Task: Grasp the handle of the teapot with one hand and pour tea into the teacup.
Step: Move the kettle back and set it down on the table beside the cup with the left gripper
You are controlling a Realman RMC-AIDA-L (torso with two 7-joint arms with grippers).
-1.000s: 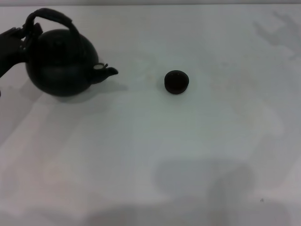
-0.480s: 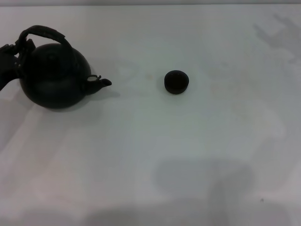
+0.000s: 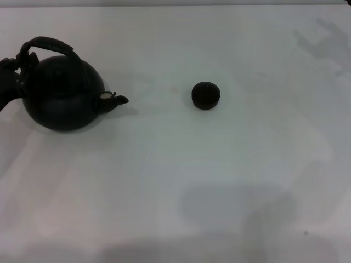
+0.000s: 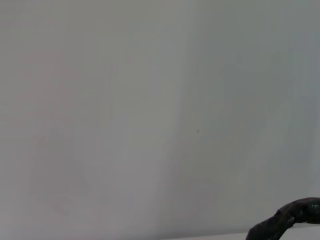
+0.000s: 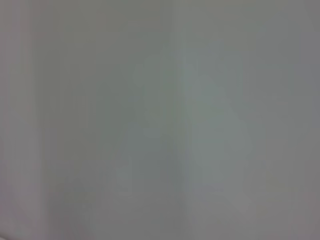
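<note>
The white counter (image 3: 219, 181) has only soft grey shadows on it near me. Nothing sits between the teapot (image 3: 61, 93) and the teacup (image 3: 206, 95); that stretch of counter is bare.

My left hand (image 3: 12, 76) is at the far left edge of the head view, just beside the teapot. It touches the handle (image 3: 46, 45) at the end away from the spout (the low end of the arch). My fingers are closed on it, though the hand is dark against the dark pot.

The teapot is right next to my left hand, on the side away from the edge. It looks like it sits upright on the counter. Its spout (image 3: 118, 100) points away from my hand, toward the teacup. The teacup is well apart from my hand, past the teapot and past the spout.

In my left wrist view I see only a bit of the dark handle (image 4: 287, 222) in one corner.

Only a tiny tip of my right hand shows, in the top right corner of the head view.
</note>
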